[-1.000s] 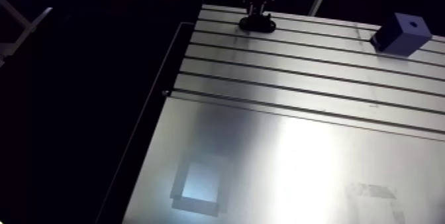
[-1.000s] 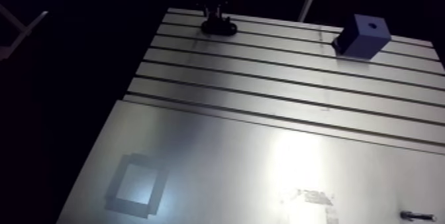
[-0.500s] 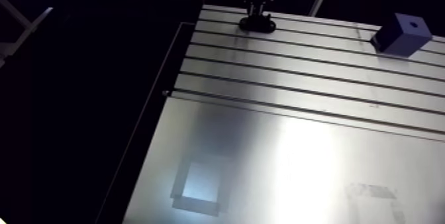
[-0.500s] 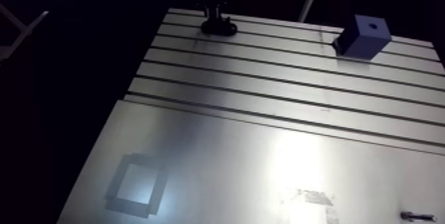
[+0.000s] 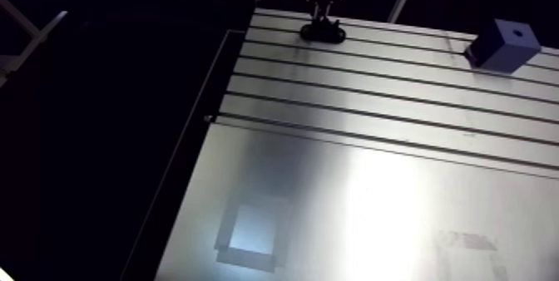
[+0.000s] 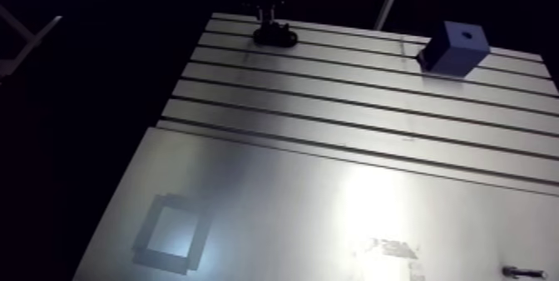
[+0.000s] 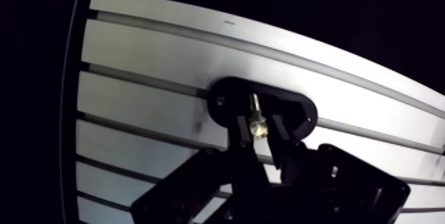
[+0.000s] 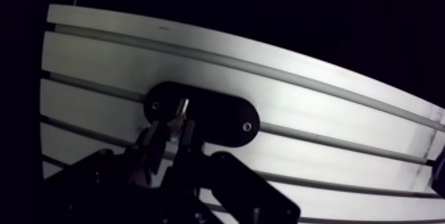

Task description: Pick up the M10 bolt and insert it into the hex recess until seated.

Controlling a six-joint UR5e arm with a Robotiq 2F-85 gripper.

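At the far end of the slotted table (image 5: pixel 374 135) lies a black oval plate (image 7: pixel 298 107) with a screw hole at each end. My gripper (image 7: pixel 258 132) hangs right over it, shut on a shiny bolt (image 7: pixel 255 111). The bolt's head sits between the fingers and its shank points down at the plate's middle. Whether the tip touches the plate I cannot tell, and no hex recess shows under it. In the arm view the gripper (image 5: pixel 323 8) is a small dark shape above the plate (image 5: pixel 323 30).
A blue block (image 5: pixel 505 43) with a hole in its top stands at the table's far right. Near the front right edge lies another small bolt (image 6: pixel 522 273). A dark square outline (image 5: pixel 249 233) marks the smooth front plate. The table's left edge drops into darkness.
The arm view has shifted a touch. The gripper stays over the black plate with the bolt in it.
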